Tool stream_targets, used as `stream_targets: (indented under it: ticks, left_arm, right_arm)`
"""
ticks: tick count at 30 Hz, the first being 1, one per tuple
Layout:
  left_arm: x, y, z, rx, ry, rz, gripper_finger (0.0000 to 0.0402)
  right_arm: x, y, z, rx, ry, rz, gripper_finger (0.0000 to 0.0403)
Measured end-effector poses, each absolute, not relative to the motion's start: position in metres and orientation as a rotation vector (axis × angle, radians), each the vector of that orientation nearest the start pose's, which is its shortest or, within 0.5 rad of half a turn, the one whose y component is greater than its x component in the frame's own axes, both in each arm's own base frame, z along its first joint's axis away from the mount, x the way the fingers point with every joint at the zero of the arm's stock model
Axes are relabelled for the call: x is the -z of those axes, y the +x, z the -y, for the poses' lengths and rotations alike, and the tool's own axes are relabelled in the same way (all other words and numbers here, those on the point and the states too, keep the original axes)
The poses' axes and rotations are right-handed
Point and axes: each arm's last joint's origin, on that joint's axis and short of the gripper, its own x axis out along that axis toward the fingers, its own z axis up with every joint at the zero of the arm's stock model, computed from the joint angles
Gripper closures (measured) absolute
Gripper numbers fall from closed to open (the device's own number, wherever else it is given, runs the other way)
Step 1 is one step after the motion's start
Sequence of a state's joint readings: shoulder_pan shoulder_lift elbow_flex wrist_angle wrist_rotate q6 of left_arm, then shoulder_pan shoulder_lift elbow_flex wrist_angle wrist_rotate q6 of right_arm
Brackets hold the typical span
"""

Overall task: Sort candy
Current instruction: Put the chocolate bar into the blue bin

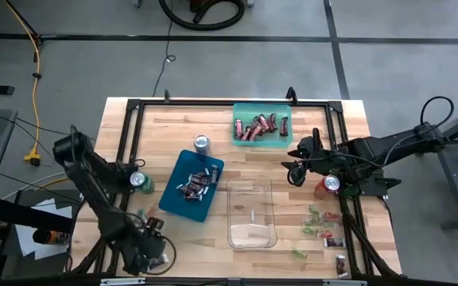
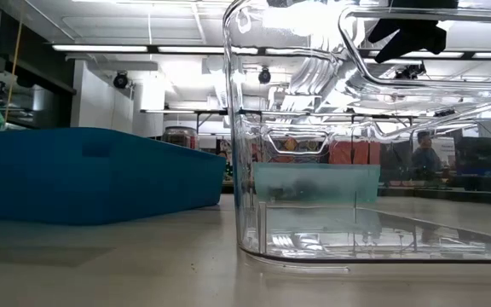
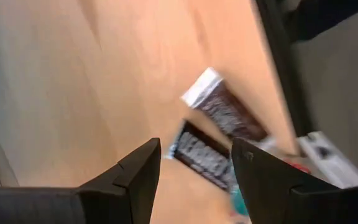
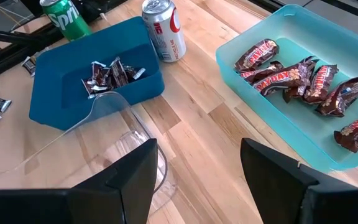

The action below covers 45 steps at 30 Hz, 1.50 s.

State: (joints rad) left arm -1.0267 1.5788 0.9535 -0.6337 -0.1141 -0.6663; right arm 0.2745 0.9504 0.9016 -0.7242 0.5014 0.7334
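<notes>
Hovering open-fingered over two dark bars (image 3: 213, 140) at the table's (image 1: 173, 131) near-left corner, left gripper (image 3: 194, 171) points down. Right gripper (image 4: 197, 165), open, empty, hangs by the teal tray (image 4: 291, 130) of red bars (image 4: 303, 78).

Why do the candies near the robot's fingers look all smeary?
In the left wrist view the dark mini bars are streaked and soft, likely motion blur. In the right wrist view the red bars look sharp. In the low view ceiling lights glare off the clear bin.
</notes>
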Motion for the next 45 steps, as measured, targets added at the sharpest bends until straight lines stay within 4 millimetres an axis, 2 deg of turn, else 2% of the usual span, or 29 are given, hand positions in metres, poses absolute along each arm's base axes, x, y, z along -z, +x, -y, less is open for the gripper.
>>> stream_targets:
  ticks: [6, 14, 22, 27, 33, 39, 45]
  left_arm:
    - [-0.167, 0.16, 0.241, 0.376, 0.213, -1.282, 0.0218]
    - [-0.154, 0.161, 0.246, 0.495, 0.252, -1.314, 0.0218]
    - [-0.143, 0.163, 0.244, 0.471, 0.274, -1.337, 0.0226]
    - [-0.142, 0.165, 0.245, 0.474, 0.271, -1.343, 0.0272]
    - [-0.142, 0.17, 0.239, 0.439, 0.257, -1.361, 0.0386]
    - [-0.154, 0.174, 0.216, 0.294, 0.242, -1.391, 0.04]
    - [-0.194, 0.178, 0.189, 0.237, 0.177, -1.281, 0.0401]
  right_arm:
    - [-0.301, 0.178, -0.036, 0.46, 0.406, -0.594, 0.0179]
    - [-0.301, 0.178, -0.036, 0.46, 0.406, -0.594, 0.0179]
    - [-0.301, 0.178, -0.036, 0.46, 0.405, -0.594, 0.0179]
    - [-0.301, 0.178, -0.036, 0.463, 0.414, -0.592, 0.0179]
    - [-0.301, 0.178, -0.036, 0.463, 0.413, -0.592, 0.0179]
    - [-0.301, 0.178, -0.036, 0.461, 0.405, -0.595, 0.0179]
    - [-0.301, 0.178, -0.036, 0.461, 0.405, -0.595, 0.0179]
